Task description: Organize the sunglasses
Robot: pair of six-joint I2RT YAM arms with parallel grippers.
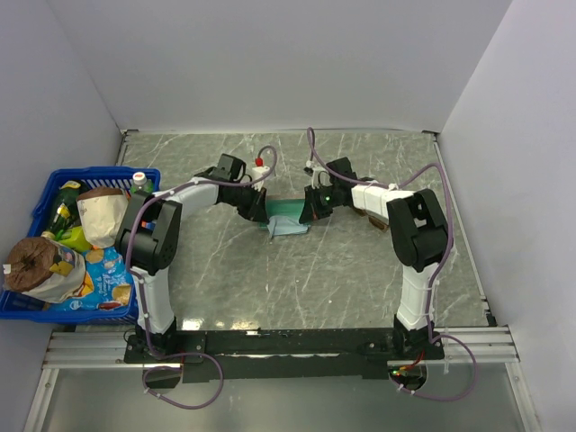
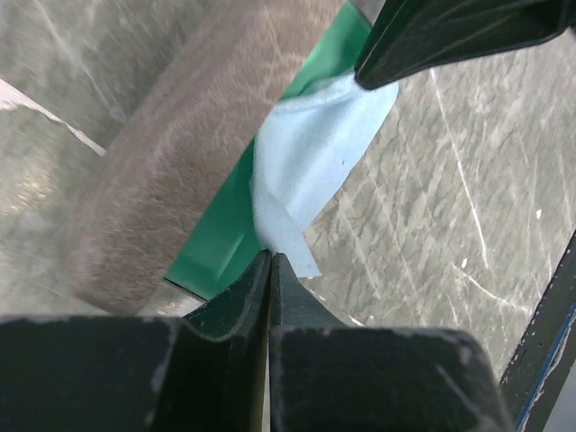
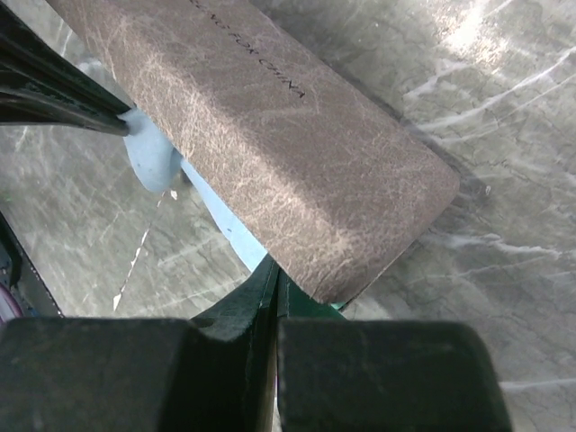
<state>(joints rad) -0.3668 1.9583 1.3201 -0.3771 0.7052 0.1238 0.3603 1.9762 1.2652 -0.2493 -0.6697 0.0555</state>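
Looking at both wrist views, we've got the left gripper (image 2: 270, 261) squeezed tight on one corner of the light blue cloth (image 2: 315, 153). The right gripper (image 3: 273, 274) is closed all the way too. Its tips sit at the cloth's opposite end, tucked against the lower edge of the brown case (image 3: 270, 135), and it looks like it's pinching the cloth there. The cloth lies half inside the case, with green lining peeking out beside it, in the middle of the marble table (image 1: 360, 270). As for the sunglasses, the top view shows them on the table, partly behind the right arm.
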